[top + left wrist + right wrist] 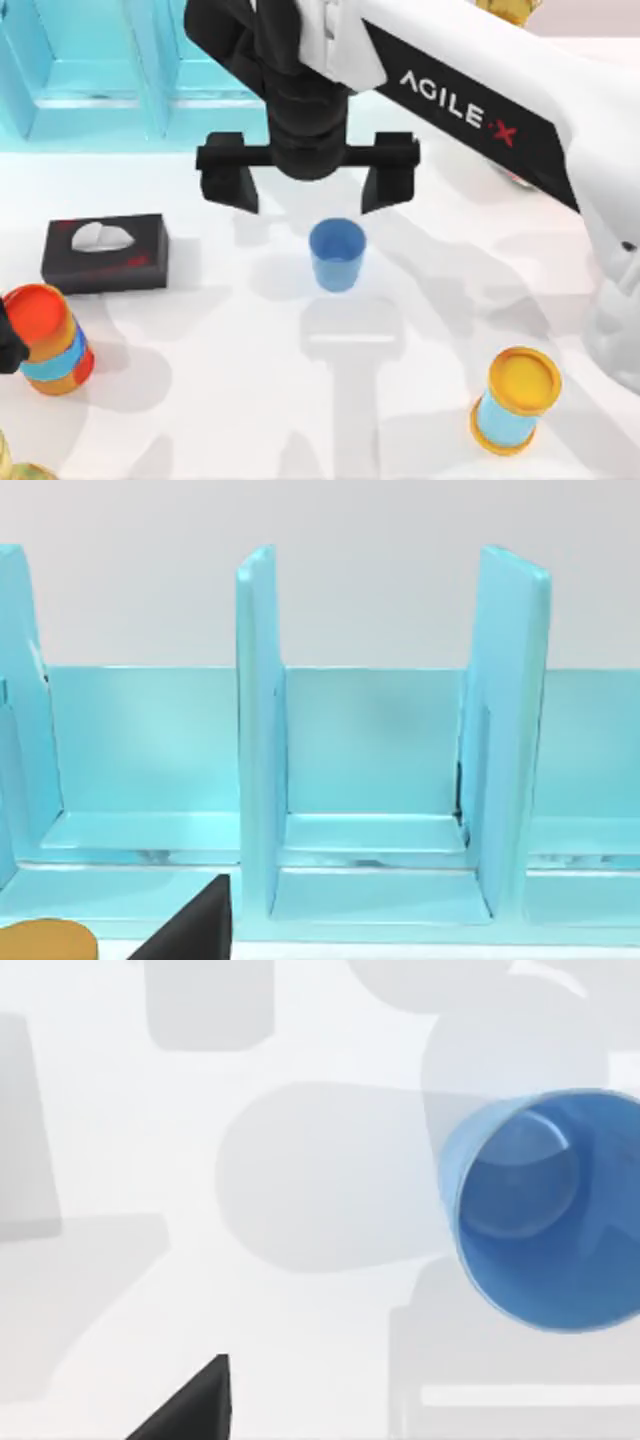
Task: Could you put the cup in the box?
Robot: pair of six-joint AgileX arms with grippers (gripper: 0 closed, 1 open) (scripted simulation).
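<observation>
The small blue cup [337, 255] stands upright near the middle of the white table, its mouth facing up. My right gripper [308, 185] hovers just behind it, open wide, with nothing between its black fingers. The right wrist view shows the cup [548, 1210] from above and one black fingertip [198, 1402] apart from it. The box [100, 70] is a light-blue container with upright dividers along the table's back left. It also appears in the left wrist view, where its dividers [258, 730] stand between open compartments. My left gripper [8, 340] sits at the table's left edge.
A black tissue box [105, 252] lies left of the cup. An orange-lidded can [45, 340] stands by the left gripper, and a yellow-lidded can [515, 400] at the front right. The right arm [480, 100] crosses the back right.
</observation>
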